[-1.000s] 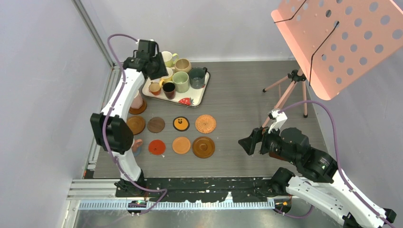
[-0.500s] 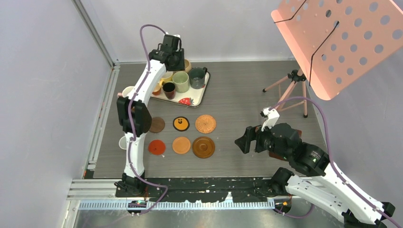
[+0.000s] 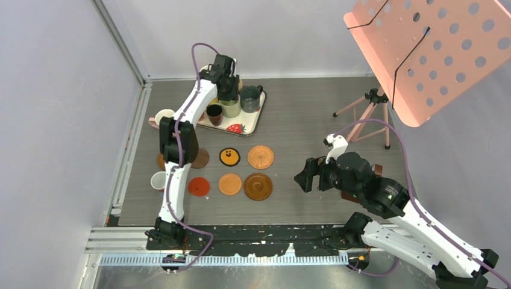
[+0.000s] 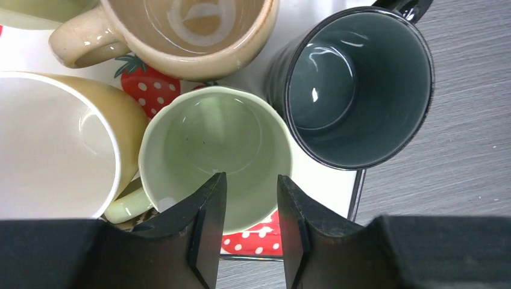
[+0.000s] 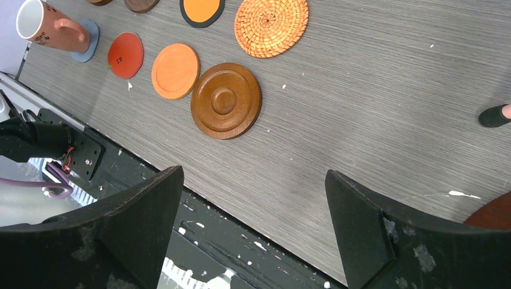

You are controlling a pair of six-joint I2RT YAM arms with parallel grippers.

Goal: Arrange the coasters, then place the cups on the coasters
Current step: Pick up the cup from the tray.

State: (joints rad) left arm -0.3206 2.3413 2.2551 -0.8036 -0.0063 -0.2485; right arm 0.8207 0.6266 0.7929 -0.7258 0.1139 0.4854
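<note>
My left gripper (image 3: 226,91) hovers over the strawberry-printed tray (image 3: 251,124), part open, with nothing between its fingers (image 4: 208,223). Straight below it is the pale green cup (image 4: 217,141), with the dark teal cup (image 4: 358,84), a tan cup (image 4: 193,36) and a pale yellow cup (image 4: 54,144) around it. My right gripper (image 3: 305,177) stands wide open and empty above bare table, right of the coasters. Wicker (image 5: 271,24), brown wooden (image 5: 226,100), orange (image 5: 175,70) and red (image 5: 125,55) coasters lie bare. A pink cup (image 5: 51,27) stands on the blue-grey coaster (image 5: 90,41).
A black cup (image 3: 214,113) is also on the tray. Another cup (image 3: 164,115) stands at the table's left edge. A small tripod (image 3: 367,111) and a pink perforated board (image 3: 434,48) are at the back right. A metal rail (image 3: 129,144) borders the left side.
My left arm has swung from the tray's left end to over the green cup. My right arm has crept a little to the left. Both grippers kept their openings.
</note>
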